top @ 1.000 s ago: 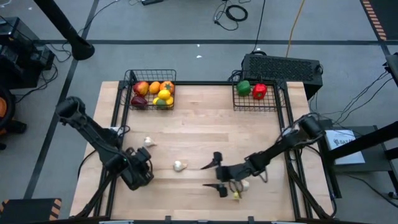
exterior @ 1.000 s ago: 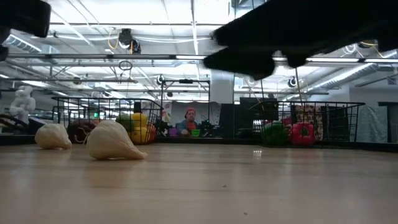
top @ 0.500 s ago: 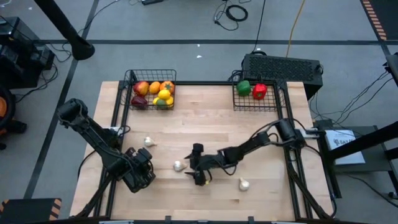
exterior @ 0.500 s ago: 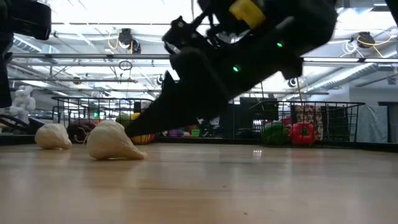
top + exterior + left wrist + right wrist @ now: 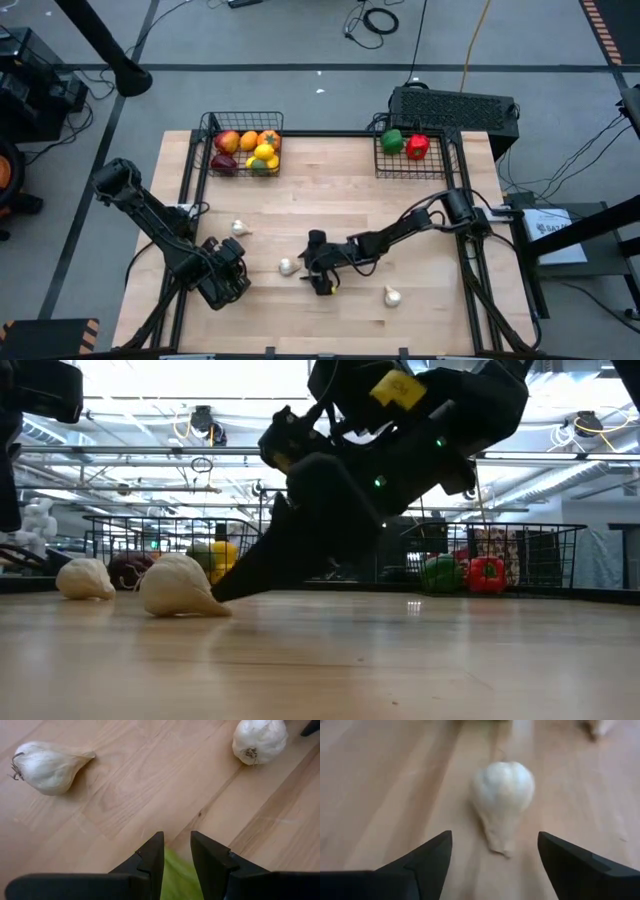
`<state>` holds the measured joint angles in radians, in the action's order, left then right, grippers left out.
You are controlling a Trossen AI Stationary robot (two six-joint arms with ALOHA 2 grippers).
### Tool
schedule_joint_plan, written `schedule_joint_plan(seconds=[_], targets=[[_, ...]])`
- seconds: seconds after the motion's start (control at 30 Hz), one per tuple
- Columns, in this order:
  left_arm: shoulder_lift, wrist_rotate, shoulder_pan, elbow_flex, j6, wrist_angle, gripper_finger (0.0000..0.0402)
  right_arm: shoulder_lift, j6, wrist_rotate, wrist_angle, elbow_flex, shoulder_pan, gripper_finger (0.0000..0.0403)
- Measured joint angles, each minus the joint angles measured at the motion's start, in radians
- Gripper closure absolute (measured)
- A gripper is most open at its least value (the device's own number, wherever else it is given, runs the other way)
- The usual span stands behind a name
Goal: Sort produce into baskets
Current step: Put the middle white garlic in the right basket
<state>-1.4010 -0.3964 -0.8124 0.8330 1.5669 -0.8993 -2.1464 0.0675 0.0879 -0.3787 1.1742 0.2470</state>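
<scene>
The right gripper [image 5: 316, 264] is low over the table [image 5: 330, 200], its fingers [image 5: 420, 860] wide apart, facing a garlic bulb [image 5: 288, 266] just beside it at 9 o'clock. The left gripper [image 5: 238, 262] is narrow, closed on a green piece [image 5: 175, 880]. The left basket [image 5: 242, 150] is at 11 o'clock, the right basket [image 5: 410, 150] at 1 o'clock. Two more garlic bulbs [image 5: 239, 228] [image 5: 393, 296] lie apart.

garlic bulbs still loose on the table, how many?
3: one garlic bulb near the left arm, one mid-table just ahead of the open right pincer, one toward the front right. None visibly hidden.
</scene>
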Motion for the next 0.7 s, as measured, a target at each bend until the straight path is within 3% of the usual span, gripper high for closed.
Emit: schedule_joint_plan(seconds=[0.13,0.7], targets=[[0.000,-0.004,0.000,0.000,0.000,0.000,0.0299,0.000,-0.004,0.059,-0.001,0.000,-0.003,0.0137],[0.000,-0.016,0.000,0.000,0.000,0.002,0.0299,-0.062,0.002,0.039,-0.040,0.022,-0.010,0.0208]])
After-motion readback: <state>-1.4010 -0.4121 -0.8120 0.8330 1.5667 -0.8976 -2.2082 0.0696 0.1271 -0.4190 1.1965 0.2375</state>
